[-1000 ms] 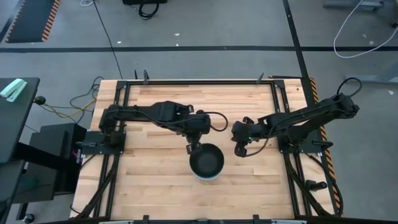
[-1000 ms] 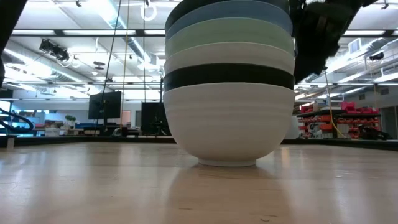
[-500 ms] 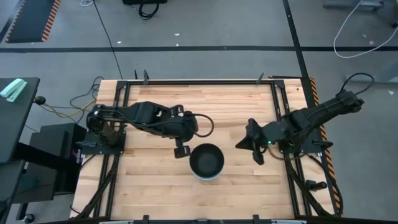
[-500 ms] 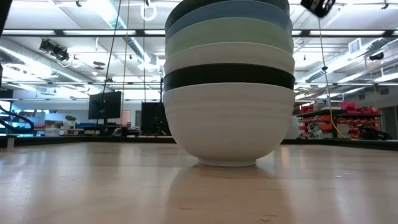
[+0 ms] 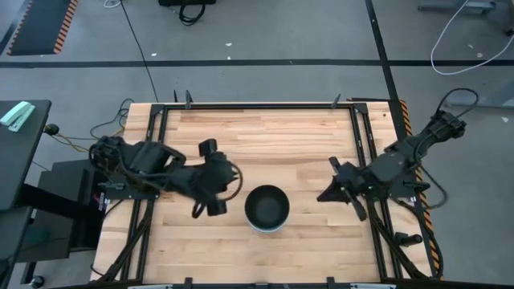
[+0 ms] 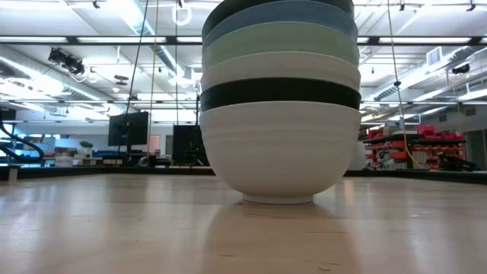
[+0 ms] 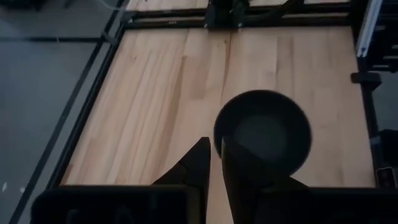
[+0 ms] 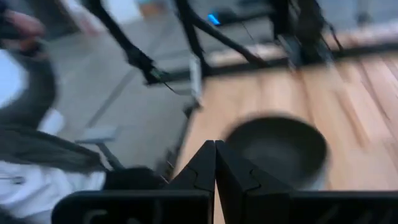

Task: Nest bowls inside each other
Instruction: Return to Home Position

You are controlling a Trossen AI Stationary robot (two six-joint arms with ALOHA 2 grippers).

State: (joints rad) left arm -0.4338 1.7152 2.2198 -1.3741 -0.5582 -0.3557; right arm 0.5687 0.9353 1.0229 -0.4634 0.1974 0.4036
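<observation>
The bowls stand nested in one stack [image 5: 267, 209] near the table's middle, toward the near edge. The low view shows the stack [image 6: 280, 114] from the side: a white bowl at the bottom resting by its foot on the wood, then black, white, mint green, blue, and a black one on top. My left gripper [image 5: 210, 207] is slightly open and empty, left of the stack, which also shows in the left wrist view [image 7: 264, 134]. My right gripper [image 5: 324, 196] is shut and empty, right of the stack, which also shows in the right wrist view [image 8: 280, 149].
The wooden table top [image 5: 265, 132] lies bare around the stack, with a dark metal frame [image 5: 257, 105] along its edges. A person's sleeve [image 8: 25, 81] shows in the room beyond the table in the right wrist view.
My left gripper has drawn back from the stack toward the table's left edge. My right gripper has drawn back toward the right edge and has left the low view. The stack of bowls has stayed where it was.
</observation>
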